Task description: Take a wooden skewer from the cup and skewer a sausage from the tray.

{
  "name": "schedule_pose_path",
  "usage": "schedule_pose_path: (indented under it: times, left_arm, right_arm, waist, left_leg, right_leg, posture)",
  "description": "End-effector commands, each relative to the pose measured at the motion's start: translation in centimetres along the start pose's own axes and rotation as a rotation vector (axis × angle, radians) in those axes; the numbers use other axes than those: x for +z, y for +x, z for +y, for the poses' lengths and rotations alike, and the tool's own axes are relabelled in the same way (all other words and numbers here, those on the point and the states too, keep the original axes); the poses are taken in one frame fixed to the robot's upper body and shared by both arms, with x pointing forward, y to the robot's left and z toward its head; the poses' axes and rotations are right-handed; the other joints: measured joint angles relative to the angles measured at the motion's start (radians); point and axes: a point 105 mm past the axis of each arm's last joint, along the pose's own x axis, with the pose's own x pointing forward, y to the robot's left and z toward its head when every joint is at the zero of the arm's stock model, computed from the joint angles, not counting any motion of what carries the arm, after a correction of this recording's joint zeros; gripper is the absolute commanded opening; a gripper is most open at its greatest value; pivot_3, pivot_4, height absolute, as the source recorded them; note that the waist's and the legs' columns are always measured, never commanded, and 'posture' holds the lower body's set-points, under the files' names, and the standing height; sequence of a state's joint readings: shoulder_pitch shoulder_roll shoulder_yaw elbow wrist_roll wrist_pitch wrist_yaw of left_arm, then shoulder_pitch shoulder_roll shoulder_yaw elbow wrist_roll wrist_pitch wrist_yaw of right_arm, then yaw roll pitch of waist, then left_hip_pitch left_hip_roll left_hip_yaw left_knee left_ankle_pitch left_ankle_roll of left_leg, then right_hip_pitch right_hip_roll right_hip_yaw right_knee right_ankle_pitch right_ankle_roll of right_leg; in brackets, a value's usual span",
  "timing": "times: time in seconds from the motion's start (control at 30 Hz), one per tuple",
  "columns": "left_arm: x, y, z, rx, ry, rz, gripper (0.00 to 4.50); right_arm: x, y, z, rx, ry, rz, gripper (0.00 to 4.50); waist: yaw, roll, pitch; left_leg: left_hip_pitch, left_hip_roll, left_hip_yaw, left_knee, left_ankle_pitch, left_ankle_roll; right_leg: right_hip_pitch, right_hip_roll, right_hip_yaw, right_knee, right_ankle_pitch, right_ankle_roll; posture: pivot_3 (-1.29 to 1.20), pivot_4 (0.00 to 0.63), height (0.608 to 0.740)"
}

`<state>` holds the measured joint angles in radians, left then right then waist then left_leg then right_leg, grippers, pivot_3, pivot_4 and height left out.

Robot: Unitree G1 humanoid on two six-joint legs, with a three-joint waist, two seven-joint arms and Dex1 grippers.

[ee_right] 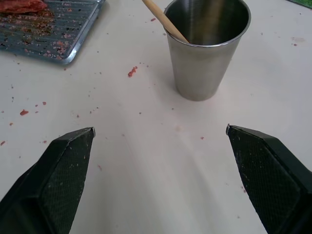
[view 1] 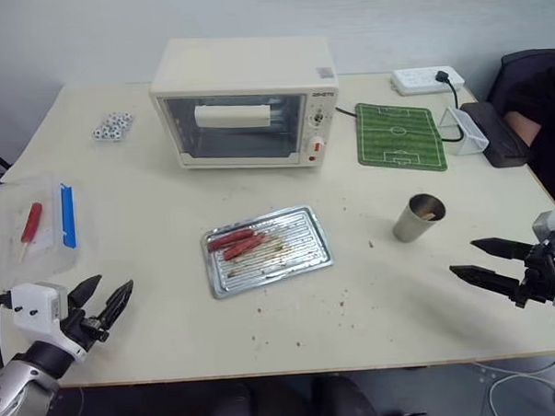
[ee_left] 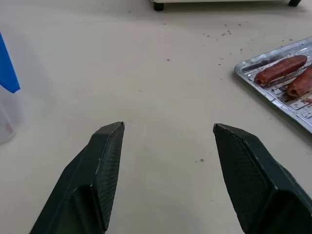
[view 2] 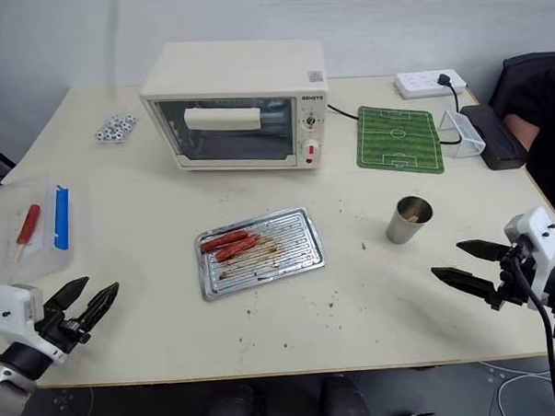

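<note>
One skewer (ee_right: 165, 20) leans in the cup (ee_right: 207, 48); right gripper (ee_right: 161, 132), spread and empty, should pinch it high; left gripper (ee_left: 168, 127) gapes idle.

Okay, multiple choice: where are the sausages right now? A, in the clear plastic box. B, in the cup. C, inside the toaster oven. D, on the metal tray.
D: the sausages lie side by side at one end of the tray, in front of the oven.
</note>
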<state>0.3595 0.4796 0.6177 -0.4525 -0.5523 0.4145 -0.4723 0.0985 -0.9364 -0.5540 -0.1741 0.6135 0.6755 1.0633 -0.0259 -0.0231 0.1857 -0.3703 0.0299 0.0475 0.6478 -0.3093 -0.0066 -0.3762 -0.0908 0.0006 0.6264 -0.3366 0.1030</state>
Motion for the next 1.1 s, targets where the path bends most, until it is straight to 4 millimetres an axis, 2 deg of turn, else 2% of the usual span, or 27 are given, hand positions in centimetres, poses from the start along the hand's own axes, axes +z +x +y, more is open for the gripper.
schedule_pose_path:
  times: [0.03,0.37,0.53,0.63,0.97,1.03,1.1]
  left_arm:
    - [1.4,0.3,0.6,0.017,0.023,-0.038,3.09]
    - [1.7,0.1,1.2,0.037,0.004,-0.032,3.09]
    - [2.0,-0.1,1.5,0.056,-0.007,-0.049,3.09]
    - [2.1,-0.2,1.2,0.041,-0.022,-0.054,3.09]
    - [2.6,0.2,1.2,0.032,-0.001,-0.055,3.09]
    - [3.1,0.8,0.5,-0.012,-0.015,-0.061,3.09]
    - [4.0,1.6,-1.2,-0.113,-0.025,-0.069,3.09]
  right_arm:
    - [0.8,0.0,0.2,-0.008,-0.036,-0.033,4.50]
    - [2.2,-0.2,0.7,0.011,-0.074,-0.047,4.50]
    - [5.0,-0.2,3.4,0.169,-0.110,-0.106,4.50]
    - [5.7,-0.3,4.0,0.203,-0.103,-0.121,4.50]
    - [5.4,-0.7,2.6,0.148,-0.108,-0.108,4.50]
    - [5.4,-0.8,2.1,0.111,-0.102,-0.123,4.50]
    - [5.5,-0.9,1.3,0.056,-0.093,-0.149,4.50]
  waist:
    - [0.002,0.000,0.000]
    - [-0.001,0.000,0.000]
    - [-0.002,0.001,0.000]
    - [0.000,0.001,0.000]
    - [0.002,0.001,0.000]
    - [0.002,0.001,0.000]
    - [0.003,0.001,0.000]
  left_leg:
    - [0.000,0.000,0.000,0.000,0.000,0.000]
    - [0.000,0.000,0.000,-0.001,0.000,0.000]
    - [0.000,0.000,0.000,0.000,0.000,0.000]
    - [0.000,0.000,-0.001,0.000,0.000,0.000]
    - [-0.002,0.000,-0.002,-0.001,-0.001,0.001]
    - [-0.002,0.000,-0.002,-0.001,-0.001,0.001]
    - [-0.002,0.000,-0.002,-0.001,-0.001,0.001]
  right_leg:
    - [0.000,0.000,0.000,0.000,0.000,0.000]
    - [0.000,0.000,0.000,-0.001,0.000,0.000]
    - [0.000,0.000,0.000,0.000,0.000,0.000]
    - [0.000,0.000,-0.001,0.000,0.000,0.000]
    - [0.000,-0.002,-0.002,-0.004,0.000,0.000]
    - [0.000,-0.002,-0.002,-0.004,0.000,0.000]
    - [0.000,-0.002,-0.002,-0.004,0.000,0.000]
  posture:
    - [0.00,0.150,0.740]
    - [0.00,0.150,0.740]
    - [0.00,0.150,0.740]
    - [0.00,0.150,0.740]
    - [0.00,0.150,0.740]
    - [0.00,0.150,0.740]
    - [0.00,0.150,0.740]
